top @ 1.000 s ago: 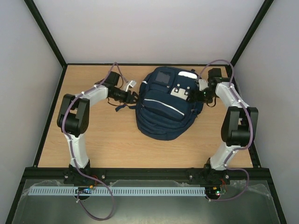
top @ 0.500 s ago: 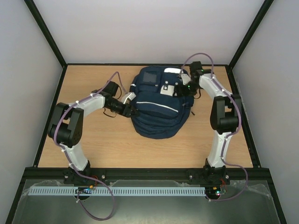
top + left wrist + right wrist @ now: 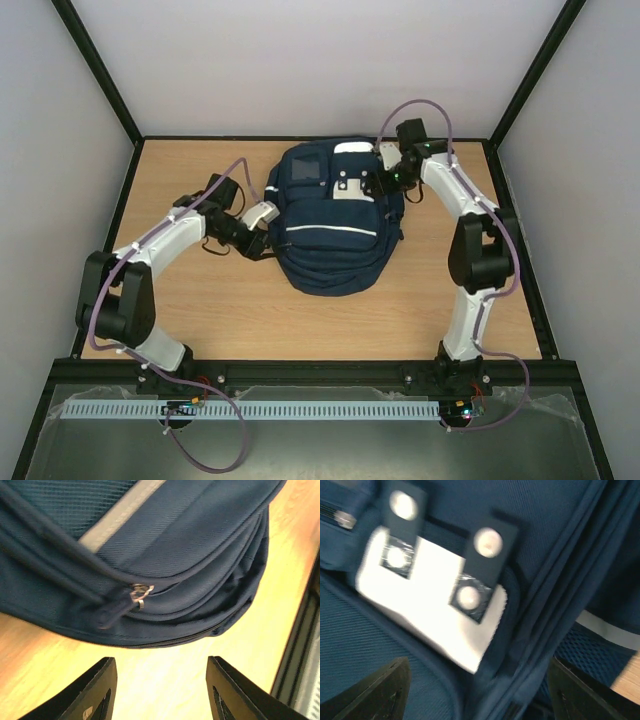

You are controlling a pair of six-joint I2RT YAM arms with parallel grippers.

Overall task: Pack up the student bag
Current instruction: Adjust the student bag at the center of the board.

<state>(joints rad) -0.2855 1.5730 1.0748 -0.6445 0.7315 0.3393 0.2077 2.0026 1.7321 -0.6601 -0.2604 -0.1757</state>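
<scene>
The student bag point(image 3: 330, 235), navy with a white stripe and light grey patches, lies flat in the middle of the wooden table point(image 3: 250, 310). My left gripper point(image 3: 266, 226) sits low at the bag's left side. In the left wrist view it point(image 3: 160, 690) is open over bare wood, just short of the bag's edge point(image 3: 165, 555) and a zip pull point(image 3: 139, 592). My right gripper point(image 3: 370, 185) rests on the bag's upper right part. In the right wrist view its jaws point(image 3: 480, 695) stand wide apart over the bag's folds point(image 3: 545, 605), beside a white patch point(image 3: 430, 615) with snap tabs, holding nothing.
A black frame rail point(image 3: 320, 368) runs along the table's near edge and also shows at the right of the left wrist view point(image 3: 300, 645). Grey walls close in the back and both sides. Bare wood lies in front of the bag.
The bag has slid left and slightly back. The right arm followed it leftward over its top. The left arm drew back to the left, its gripper now at the bag's side.
</scene>
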